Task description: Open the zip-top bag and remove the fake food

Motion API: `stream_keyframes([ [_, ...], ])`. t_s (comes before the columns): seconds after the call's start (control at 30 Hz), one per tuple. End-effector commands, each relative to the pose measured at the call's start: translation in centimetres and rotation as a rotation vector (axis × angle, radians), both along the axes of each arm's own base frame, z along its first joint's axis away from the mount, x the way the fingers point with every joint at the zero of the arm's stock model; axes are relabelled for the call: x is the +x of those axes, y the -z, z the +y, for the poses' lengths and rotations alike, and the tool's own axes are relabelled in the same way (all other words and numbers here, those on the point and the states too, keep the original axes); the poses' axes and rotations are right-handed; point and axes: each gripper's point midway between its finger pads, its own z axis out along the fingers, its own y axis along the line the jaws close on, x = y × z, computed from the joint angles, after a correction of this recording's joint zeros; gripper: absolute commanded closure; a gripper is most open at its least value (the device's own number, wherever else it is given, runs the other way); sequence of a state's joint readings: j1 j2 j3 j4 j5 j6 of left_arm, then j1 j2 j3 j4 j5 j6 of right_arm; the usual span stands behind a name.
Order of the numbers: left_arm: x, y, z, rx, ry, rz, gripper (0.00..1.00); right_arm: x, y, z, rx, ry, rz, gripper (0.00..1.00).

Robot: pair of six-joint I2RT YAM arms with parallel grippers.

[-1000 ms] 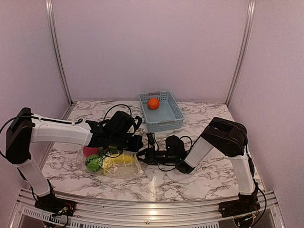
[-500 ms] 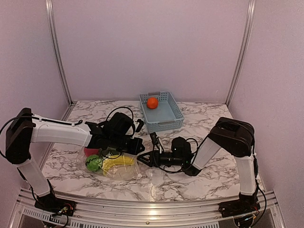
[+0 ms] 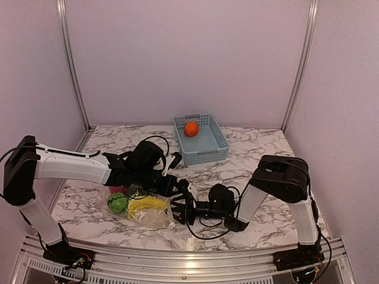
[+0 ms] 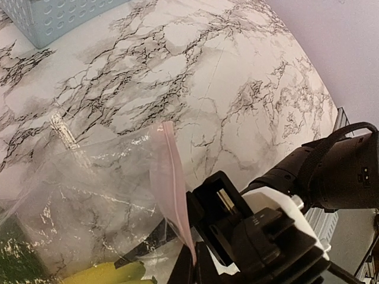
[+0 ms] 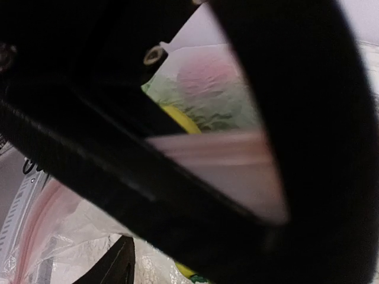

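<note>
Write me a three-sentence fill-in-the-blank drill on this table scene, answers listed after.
The orange ball lies in the light blue ____.
The yellow ____ lies inside the zip-top bag.
The ____ arm's fingers pinch the bag's zip strip.
Missing: basket; banana; left.

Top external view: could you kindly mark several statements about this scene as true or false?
1. The small orange ball lies in the light blue lattice plastic basket. True.
2. The yellow plastic banana is inside the clear crinkly zip-top bag. True.
3. The green striped ball sits in the basket. False: it is in the bag.
4. The left gripper is open. False: it is shut on the bag's zip strip.
5. The right gripper hovers over the basket. False: it is at the bag, beside the left gripper.
</note>
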State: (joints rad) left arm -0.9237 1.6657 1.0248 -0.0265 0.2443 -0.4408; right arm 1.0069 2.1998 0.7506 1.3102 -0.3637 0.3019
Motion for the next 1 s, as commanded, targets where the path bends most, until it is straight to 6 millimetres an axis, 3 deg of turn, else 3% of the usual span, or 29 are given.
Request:
stream_keyframes([
  [0.0,-0.4,-1.4,-0.1,-0.04,0.029,-0.018,1.0,-0.6,-0.3,1.0,0.02,-0.011,-0.123,0.36],
  [0.13,-0.5,-1.3,-0.1,-0.04,0.028,-0.015,1.0,-0.3,0.9,1.4,-0.036,0.015,-0.151,0.38],
  [0.37,-0.1,-1.3,0.3,-0.03,0.008,-0.032,1.0,0.5,0.4,0.9,-0.056,0.069,-0.188,0.66],
  [0.53,0.2,-1.3,0.5,-0.02,-0.009,-0.048,1.0,0.3,-1.3,0.4,-0.071,0.076,-0.222,0.82],
  [0.6,0.4,-1.2,0.7,-0.013,-0.019,-0.055,1.0,0.3,-3.0,0.2,-0.076,0.094,-0.248,0.85],
  [0.73,0.9,-1.1,1.1,0.003,-0.043,-0.074,1.0,-0.3,-4.3,0.1,-0.145,0.124,-0.275,0.92],
  [0.83,1.3,-1.1,1.4,0.016,-0.062,-0.095,1.0,-0.3,-4.0,-0.4,-0.216,0.157,-0.261,0.94],
  [0.97,1.9,-1.0,1.8,0.039,-0.092,-0.118,1.0,0.7,-2.4,-2.6,-0.355,0.243,-0.218,0.96],
])
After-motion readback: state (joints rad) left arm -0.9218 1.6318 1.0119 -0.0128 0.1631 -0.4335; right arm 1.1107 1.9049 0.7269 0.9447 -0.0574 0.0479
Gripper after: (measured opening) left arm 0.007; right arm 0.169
